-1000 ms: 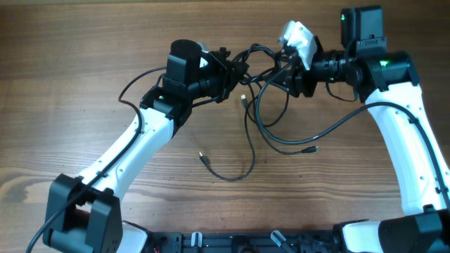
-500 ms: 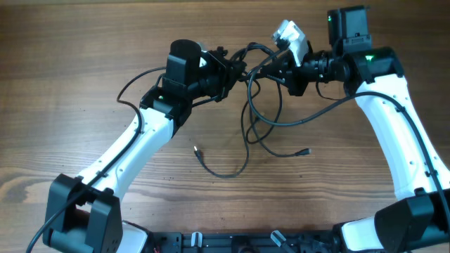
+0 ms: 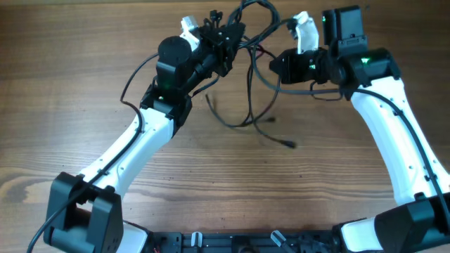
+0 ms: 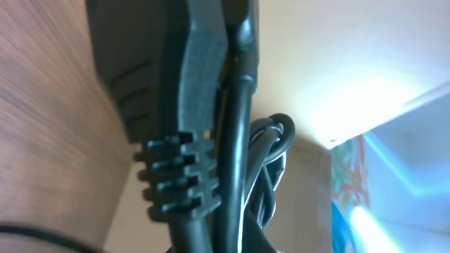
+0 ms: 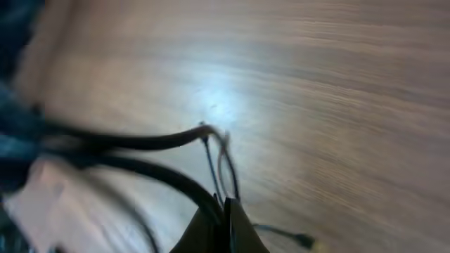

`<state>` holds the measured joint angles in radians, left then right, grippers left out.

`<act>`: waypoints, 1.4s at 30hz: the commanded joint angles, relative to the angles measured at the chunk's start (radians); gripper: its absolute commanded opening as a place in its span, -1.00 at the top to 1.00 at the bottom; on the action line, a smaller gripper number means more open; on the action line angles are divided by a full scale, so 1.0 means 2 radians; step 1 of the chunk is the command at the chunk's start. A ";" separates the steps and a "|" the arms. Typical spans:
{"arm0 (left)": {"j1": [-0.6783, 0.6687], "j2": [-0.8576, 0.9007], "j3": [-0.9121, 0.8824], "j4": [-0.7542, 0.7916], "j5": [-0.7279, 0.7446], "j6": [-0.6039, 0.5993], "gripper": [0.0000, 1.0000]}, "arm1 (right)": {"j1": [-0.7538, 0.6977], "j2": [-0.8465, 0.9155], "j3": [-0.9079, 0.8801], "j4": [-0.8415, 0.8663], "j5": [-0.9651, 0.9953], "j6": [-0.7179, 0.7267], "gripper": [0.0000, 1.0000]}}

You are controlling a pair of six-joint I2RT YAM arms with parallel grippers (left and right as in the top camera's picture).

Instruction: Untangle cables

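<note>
The cables (image 3: 247,84) are thin black cords tangled between my two grippers, with loops hanging down to the wooden table (image 3: 84,98). One plug end (image 3: 290,144) lies on the wood. My left gripper (image 3: 226,43) is shut on a black cord near the tangle's top. In the left wrist view the left gripper (image 4: 226,84) clamps that cord (image 4: 239,161), with more looped cord behind it. My right gripper (image 3: 279,67) is shut beside another strand. The blurred right wrist view shows the right gripper (image 5: 225,211) closed beside a cord (image 5: 162,176), a plug end (image 5: 306,242) below.
The white left arm (image 3: 133,147) slants across the table's left half and the white right arm (image 3: 401,140) runs down the right side. A thicker black arm wire (image 3: 133,77) loops beside the left arm. Black base hardware (image 3: 232,242) lines the near edge.
The right gripper has shut beside a strand. The left gripper has moved toward the far edge, lifting the tangle. The trailing loops and plug ends slid that way across the wood.
</note>
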<state>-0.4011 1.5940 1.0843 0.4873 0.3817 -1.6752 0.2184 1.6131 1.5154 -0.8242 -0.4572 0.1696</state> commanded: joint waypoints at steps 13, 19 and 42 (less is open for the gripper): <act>0.019 -0.015 0.010 0.039 0.311 0.211 0.92 | -0.091 0.049 -0.017 0.076 0.088 0.086 0.91; 0.020 -0.015 0.010 0.037 0.426 0.422 0.92 | -0.118 0.049 -0.017 0.070 0.087 0.084 0.91; 0.019 -0.014 0.010 -0.212 0.242 0.550 0.92 | -0.065 -0.090 -0.010 0.040 -0.122 0.031 -0.02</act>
<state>-0.3672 1.5913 1.0893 0.0517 0.9398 -0.6025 0.0360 1.4094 1.4986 -0.7357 -0.7650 0.1024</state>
